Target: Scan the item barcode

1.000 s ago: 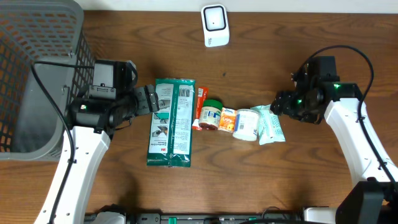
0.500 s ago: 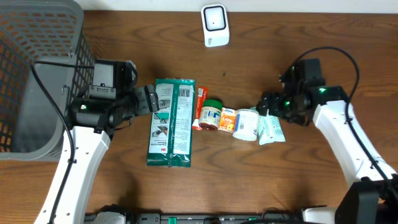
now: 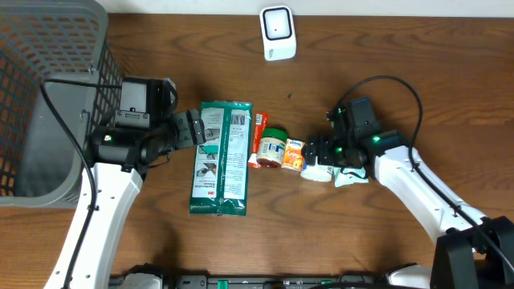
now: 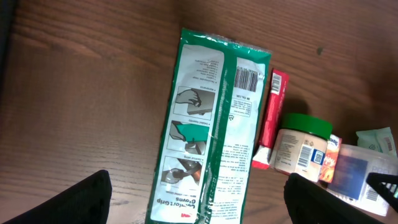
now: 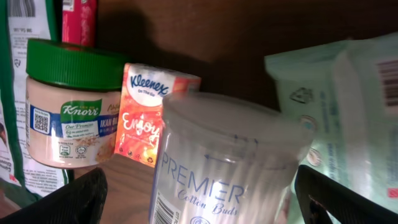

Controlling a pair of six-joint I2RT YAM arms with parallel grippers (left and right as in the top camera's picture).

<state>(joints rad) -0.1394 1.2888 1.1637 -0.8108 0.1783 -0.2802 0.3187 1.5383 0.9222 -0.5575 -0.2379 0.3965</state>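
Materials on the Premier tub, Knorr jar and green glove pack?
Premier tub: likely clear rigid plastic; see-through wall, moulded lid rim.
Knorr jar: clear plastic or glass, can't tell; beige contents show through, and the green lid looks like glossy plastic.
Green glove pack: glossy printed film; wrinkles and glare.

Wood table (image 3: 385,64): glove pack (image 3: 222,156) just ahead of left claw (image 3: 195,128); red box (image 3: 259,128), jar (image 3: 273,147), tissues (image 3: 294,154), tub (image 5: 230,168), wipes (image 5: 348,106) in 1 row, tub under right claw (image 3: 316,151).

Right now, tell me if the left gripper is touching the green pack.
Apart. The left wrist view shows bare table between the fingers of the left gripper and the green pack on both sides.
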